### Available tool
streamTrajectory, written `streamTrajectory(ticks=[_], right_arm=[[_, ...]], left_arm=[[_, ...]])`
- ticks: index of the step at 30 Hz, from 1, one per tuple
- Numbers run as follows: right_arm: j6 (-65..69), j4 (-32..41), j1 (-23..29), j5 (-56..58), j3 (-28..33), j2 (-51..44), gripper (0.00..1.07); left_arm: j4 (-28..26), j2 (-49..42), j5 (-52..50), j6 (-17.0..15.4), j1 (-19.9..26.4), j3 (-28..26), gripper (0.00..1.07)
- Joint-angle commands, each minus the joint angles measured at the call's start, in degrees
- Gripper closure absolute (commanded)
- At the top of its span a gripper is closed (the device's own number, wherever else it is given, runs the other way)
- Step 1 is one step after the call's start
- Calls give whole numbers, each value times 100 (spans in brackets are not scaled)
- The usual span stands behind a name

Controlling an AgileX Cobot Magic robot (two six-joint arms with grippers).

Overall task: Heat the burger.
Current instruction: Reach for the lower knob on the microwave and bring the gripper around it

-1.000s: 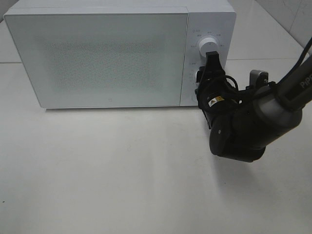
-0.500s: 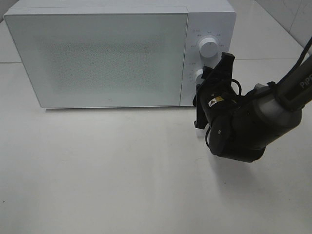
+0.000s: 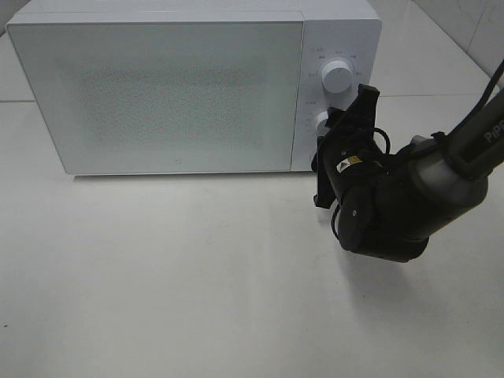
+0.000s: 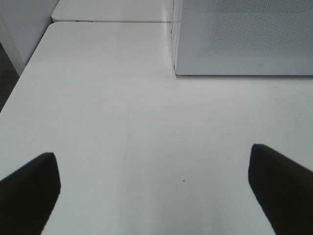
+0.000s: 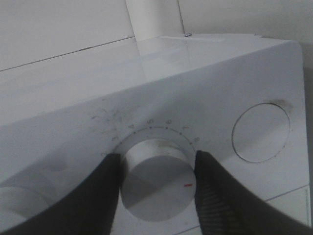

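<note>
While the door point(image 3: 165, 90) of the microwave point(image 3: 346, 24) is shut, step: dial-setting at the ctrl panel; loading judged done.
Next move: twist of lower knob point(image 5: 151, 191) by R fingers point(image 5: 83, 205), grip kept square so they don't slip on the smooth rim; amt of turn can't be judged.
Burger: not in view in any cam; prob. inside, behind the frosted door; colour, shape, pose can't be told.
L fingers point(image 4: 29, 191): wide apart, empty, over bare table point(image 4: 122, 98), microwave's L front corner ahead.
Upper knob point(image 3: 337, 76): free, untouched.
R fingers: part-closed, one on each side of lower knob, touching it; red mark point(image 5: 187, 185) on knob face near one finger.
Risk: over-turn or wrong dial; scale marks point(image 5: 151, 128) around knob too small to read.
</note>
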Motion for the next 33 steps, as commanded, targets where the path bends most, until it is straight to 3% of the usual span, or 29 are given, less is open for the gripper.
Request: streamTrajectory(ticks=[1, 5, 14, 15, 16, 18, 21, 33], right_arm=[[-166, -521, 11, -275, -74, -46, 90], [-275, -521, 11, -275, -74, -46, 85], [-527, -355, 11, -332, -69, -46, 63], [-642, -361, 11, -395, -69, -52, 55], [-642, -361, 11, -395, -69, -52, 55], [-791, -384, 23, -361, -23, -155, 43], [-934, -413, 29, -350, 120, -281, 34], [-1564, -1003, 29, 229, 957, -934, 32]], left_arm=[[-34, -138, -46, -23, -34, 17, 9], [-34, -138, -46, -23, -34, 17, 9], [-34, -138, -46, -23, -34, 17, 9], [-34, -138, -46, -23, -34, 17, 9], [-34, -138, -46, -23, -34, 17, 9], [-34, -138, -46, -23, -34, 17, 9], [-34, -138, -46, -23, -34, 17, 9], [-34, -138, -46, -23, -34, 17, 9]])
